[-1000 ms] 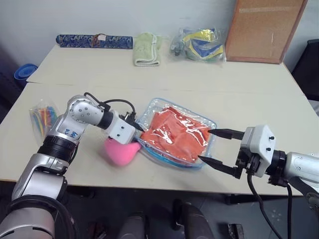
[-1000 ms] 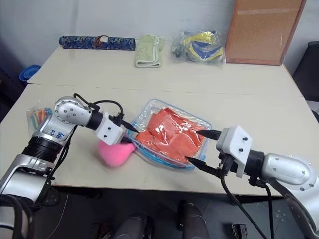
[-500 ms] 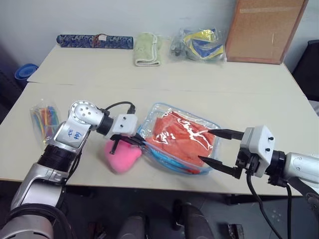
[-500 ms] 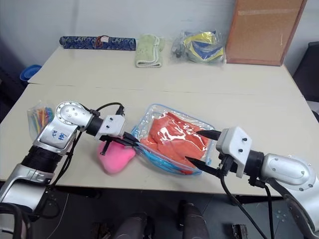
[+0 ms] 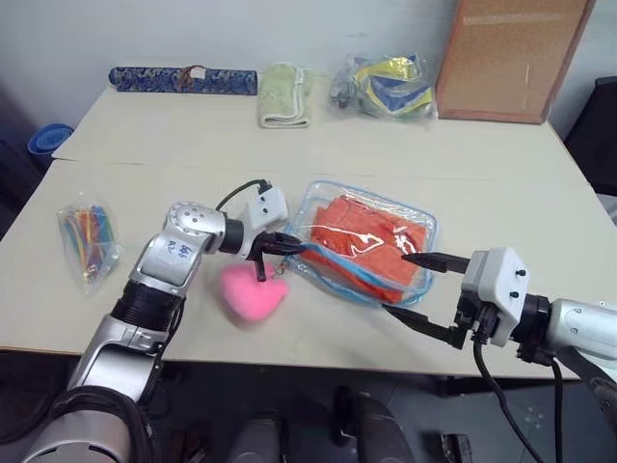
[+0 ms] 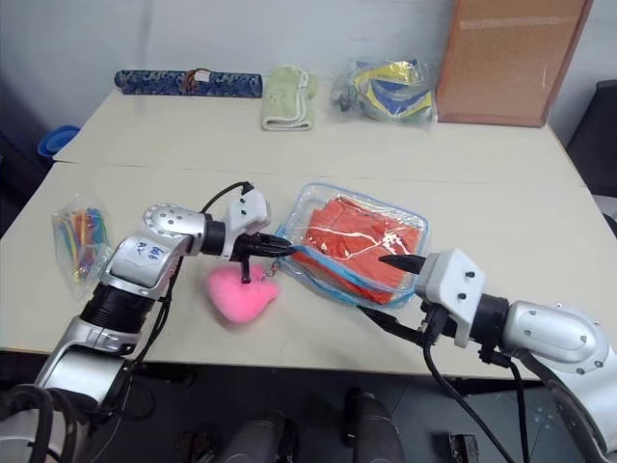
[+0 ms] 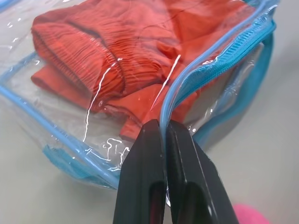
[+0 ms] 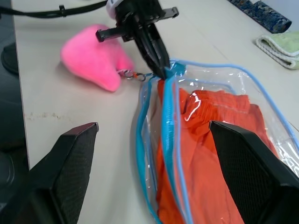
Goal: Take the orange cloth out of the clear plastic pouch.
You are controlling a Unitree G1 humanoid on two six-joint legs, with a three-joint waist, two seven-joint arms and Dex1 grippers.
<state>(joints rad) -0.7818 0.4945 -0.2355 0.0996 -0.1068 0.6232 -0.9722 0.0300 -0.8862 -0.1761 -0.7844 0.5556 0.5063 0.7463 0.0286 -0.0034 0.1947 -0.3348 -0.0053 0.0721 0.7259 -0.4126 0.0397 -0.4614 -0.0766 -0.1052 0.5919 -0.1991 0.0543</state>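
Pouch lifting: my left gripper [image 5: 285, 247] has clenched on the clear plastic pouch [image 5: 318, 198] trim, tilting it off the table. Orange cloth [image 5: 371, 231] is remaining inside. My right gripper [image 5: 415, 286], fingers spread, is waiting beside it.

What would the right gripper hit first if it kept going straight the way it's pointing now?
Most likely the clear plastic pouch with the orange cloth inside: it lies between the open fingers of the right gripper, just ahead. Past it sits the left gripper, pinching the pouch's edge.

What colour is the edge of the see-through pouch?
Light blue trim on the clear plastic pouch, best seen in the left wrist view.
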